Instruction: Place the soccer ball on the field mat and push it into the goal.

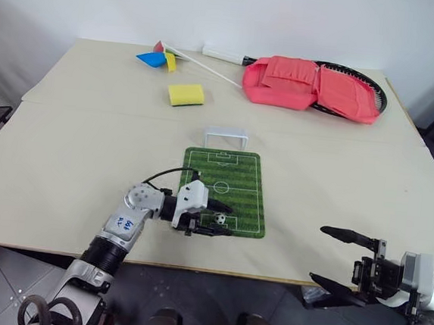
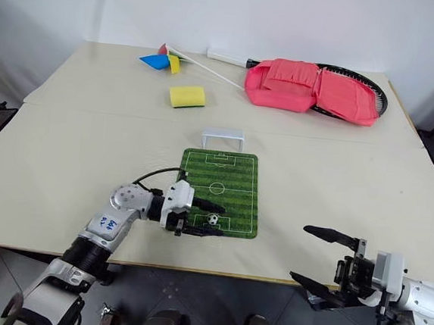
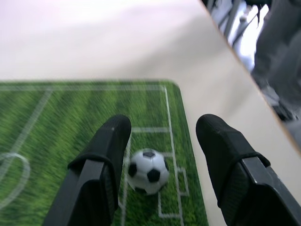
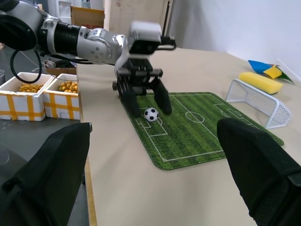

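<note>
Green striped mat (image 1: pixel 227 180), flat and rectangular with rounded corners, printed with white pitch lines, lying on a pale matte table (image 1: pixel 67 142). Tiny glossy soccer ball (image 1: pixel 220 218), white with black patches, resting on the mat inside the printed goal box at the end nearest the robot. Left gripper (image 1: pixel 214 217) reaching in from the mat's left edge, black fingers (image 3: pixel 106 155) parted around the ball with a gap on each side, gripping nothing. Small white goal (image 1: pixel 226 137), a low rectangular frame with net, standing on the table just off the mat's far end, well apart from the ball. Right gripper (image 1: pixel 343 259) held level over the table's near edge at the right, black fingers spread wide and empty.

Farther back: a yellow sponge (image 1: pixel 186 94), a soft rounded block; a pinwheel (image 1: pixel 158 58) with blue, yellow and red vanes on a white stick; a pink padded cover (image 1: pixel 307 87) folded over a black-rimmed racket (image 1: pixel 375 89) with a white handle. Beside the table in the right wrist view: two white foam boxes (image 4: pixel 33 94) banded in yellow, filled with small yellow pieces, too small to identify.
</note>
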